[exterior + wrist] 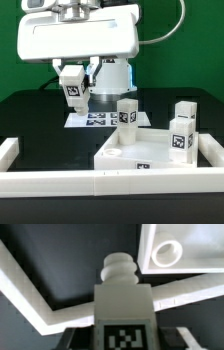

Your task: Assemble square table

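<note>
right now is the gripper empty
No, in the exterior view the gripper hangs above the table with a tagged white leg clamped between its fingers, clear of the square tabletop.

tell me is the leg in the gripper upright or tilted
Tilted. In the exterior view the held leg leans at a slant in the gripper, unlike the legs standing straight on the tabletop.

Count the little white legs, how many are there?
4 legs. One is in the hand. Three stand on the white slab: one at the exterior view's left, two at its right, back and front. None seems hidden.
</note>
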`<state>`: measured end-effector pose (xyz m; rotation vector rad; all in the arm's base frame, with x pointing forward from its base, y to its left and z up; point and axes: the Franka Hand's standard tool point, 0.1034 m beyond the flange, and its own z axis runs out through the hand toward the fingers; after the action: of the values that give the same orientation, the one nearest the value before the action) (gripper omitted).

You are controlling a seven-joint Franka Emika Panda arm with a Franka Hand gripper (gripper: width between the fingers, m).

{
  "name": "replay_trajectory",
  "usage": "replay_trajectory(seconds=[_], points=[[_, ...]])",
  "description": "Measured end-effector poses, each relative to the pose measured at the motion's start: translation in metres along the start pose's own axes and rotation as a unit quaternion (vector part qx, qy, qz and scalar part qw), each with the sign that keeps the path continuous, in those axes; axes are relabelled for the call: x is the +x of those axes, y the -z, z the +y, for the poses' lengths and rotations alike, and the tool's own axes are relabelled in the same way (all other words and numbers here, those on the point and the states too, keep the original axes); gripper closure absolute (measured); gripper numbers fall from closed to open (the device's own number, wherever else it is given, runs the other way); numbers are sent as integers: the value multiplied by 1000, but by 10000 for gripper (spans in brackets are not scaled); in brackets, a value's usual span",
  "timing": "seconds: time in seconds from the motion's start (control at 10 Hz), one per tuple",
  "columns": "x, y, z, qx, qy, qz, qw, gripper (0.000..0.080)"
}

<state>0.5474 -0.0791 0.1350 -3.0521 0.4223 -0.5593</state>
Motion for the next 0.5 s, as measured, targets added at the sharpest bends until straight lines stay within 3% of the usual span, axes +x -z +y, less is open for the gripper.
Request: replay_trajectory(seconds=[0.1, 0.2, 0.5], points=[[-1, -1, 2, -2, 2, 2, 1000, 512], [-7, -5, 9, -14, 5, 11, 1000, 512], [-10, -20, -17, -11, -3, 13, 1000, 512]])
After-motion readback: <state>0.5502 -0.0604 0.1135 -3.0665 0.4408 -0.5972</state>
